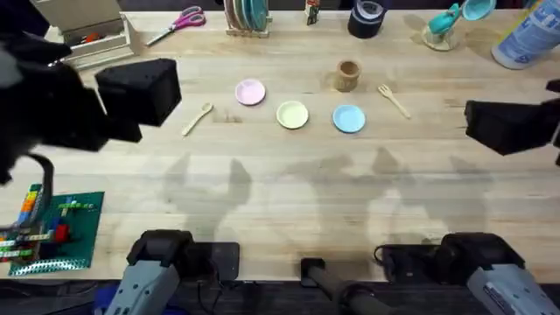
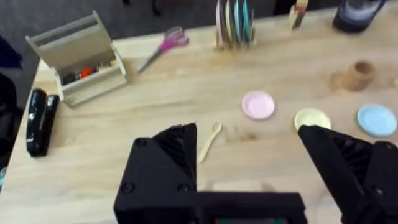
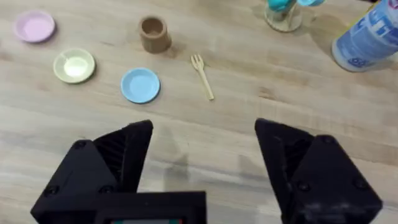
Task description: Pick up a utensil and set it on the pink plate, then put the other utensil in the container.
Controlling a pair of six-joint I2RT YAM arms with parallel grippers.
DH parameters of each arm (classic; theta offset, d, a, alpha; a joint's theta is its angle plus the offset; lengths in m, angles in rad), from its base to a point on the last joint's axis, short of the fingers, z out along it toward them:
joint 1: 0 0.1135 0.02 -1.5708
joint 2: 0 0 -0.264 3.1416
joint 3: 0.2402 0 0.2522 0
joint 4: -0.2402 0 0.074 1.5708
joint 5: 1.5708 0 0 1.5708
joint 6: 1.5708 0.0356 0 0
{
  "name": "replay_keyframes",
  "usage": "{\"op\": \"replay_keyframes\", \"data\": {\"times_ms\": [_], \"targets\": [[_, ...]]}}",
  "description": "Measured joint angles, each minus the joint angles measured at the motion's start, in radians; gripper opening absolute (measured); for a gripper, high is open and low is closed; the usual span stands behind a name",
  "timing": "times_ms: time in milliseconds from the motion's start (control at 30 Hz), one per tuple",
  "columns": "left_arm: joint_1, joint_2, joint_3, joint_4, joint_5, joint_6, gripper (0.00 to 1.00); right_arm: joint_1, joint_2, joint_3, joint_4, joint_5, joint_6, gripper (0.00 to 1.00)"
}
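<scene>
We see a small pale wooden spoon (image 1: 197, 119) with a slim handle and rounded oval end lying bare on the light wood table (image 1: 289, 192), left of centre in the overhead view. To its right, a short way off, sits the small round pale-pink plate (image 1: 250, 92) with a raised rim, empty. Continuing right along the same row are a yellow plate (image 1: 292, 115) and a light-blue plate (image 1: 349, 118). Behind them stands the small brown wooden cylindrical cup (image 1: 348, 75), and just right of it lies the small pale wooden fork (image 1: 394, 100), prongs toward the cup, also on the table.

We judge that nothing of the task is done yet: the spoon is off the plate, the fork outside the cup, and both moves remain.

The left gripper (image 2: 249, 162), seen in its wrist view, has its black fingers spread wide and empty, with the spoon showing between them farther off. The right gripper (image 3: 202, 162) likewise has its fingers wide apart with nothing between them, the fork and cup lying beyond.

In the overhead view both arms appear as large, dark, blurred shapes at the left and right edges, so their outlines are hard to read there. The inside of the cup is too small for us to make out.
</scene>
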Motion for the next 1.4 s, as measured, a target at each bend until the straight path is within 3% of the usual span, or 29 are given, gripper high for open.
{"op": "replay_keyframes", "data": {"times_ms": [233, 367, 967, 1400], "targets": [[0.000, 0.202, 0.143, -0.183, -0.001, 0.047, 0.993, 0.000, 0.072, 0.007, -0.005, 0.000, -0.014, 0.998], [0.000, 0.291, 0.154, -0.223, -0.001, 0.064, 0.993, 0.000, 0.073, 0.007, -0.003, 0.000, -0.018, 0.998], [0.000, 0.497, 0.154, -0.246, -0.001, 0.083, 0.993, 0.000, 0.074, 0.007, -0.010, 0.000, -0.022, 0.997], [0.000, 0.739, 0.154, -0.213, -0.004, 0.184, 0.959, 0.000, 0.074, 0.007, -0.010, 0.000, -0.022, 0.998]]}}
